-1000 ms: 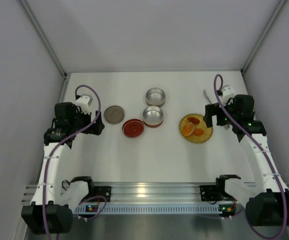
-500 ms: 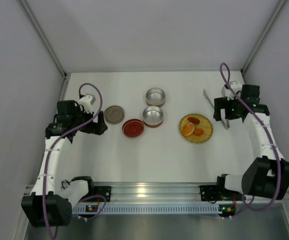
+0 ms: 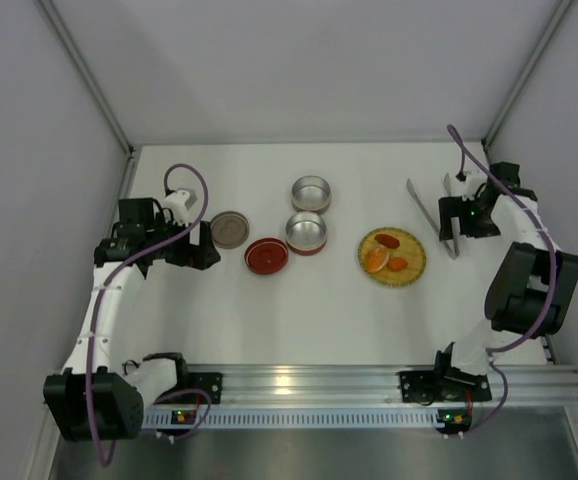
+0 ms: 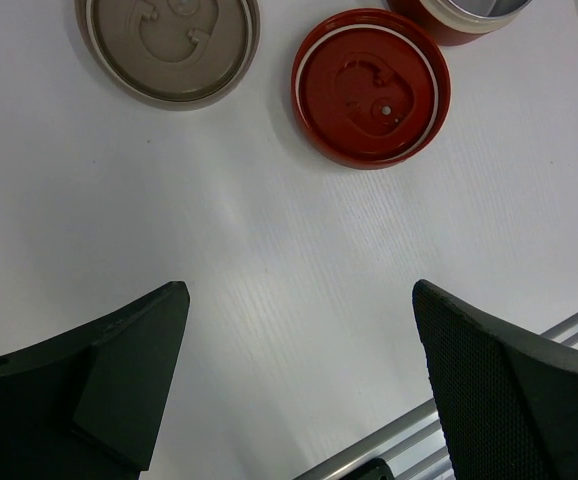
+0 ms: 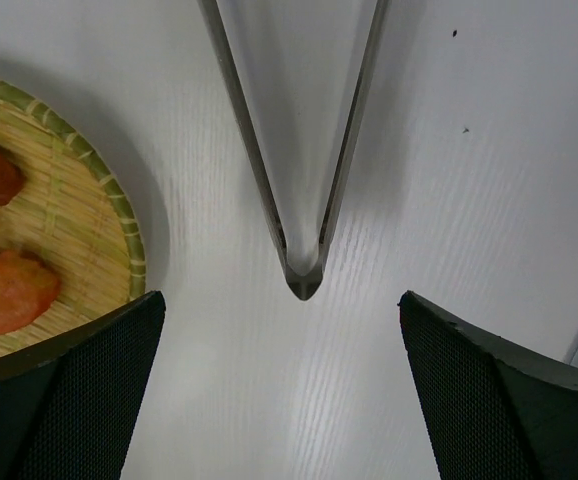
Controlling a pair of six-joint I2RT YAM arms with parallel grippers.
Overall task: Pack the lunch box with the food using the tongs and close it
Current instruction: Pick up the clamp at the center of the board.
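The silver tongs (image 3: 432,217) lie flat at the back right, and their joined end (image 5: 304,280) points at my right gripper (image 5: 281,297). That gripper (image 3: 462,226) hovers open over this end with nothing between its fingers. Orange and red-orange food (image 3: 387,254) sits on the yellow woven plate (image 3: 414,270), whose rim (image 5: 129,240) shows at left in the right wrist view. The lunch box is two open round tins (image 3: 310,192) (image 3: 306,232). Beside them lie a red lid (image 3: 266,255) (image 4: 369,85) and a brown lid (image 3: 229,229) (image 4: 167,45). My left gripper (image 3: 199,254) (image 4: 299,292) is open and empty, just short of the lids.
White walls enclose the table on the left, back and right, and the right wall is close to the tongs. An aluminium rail (image 3: 309,385) with the arm bases runs along the near edge and shows in the left wrist view (image 4: 409,440).
My right arm has swung down and right, from beside the plate to over the tongs. My left gripper has shifted slightly right towards the lids. Both stayed open.
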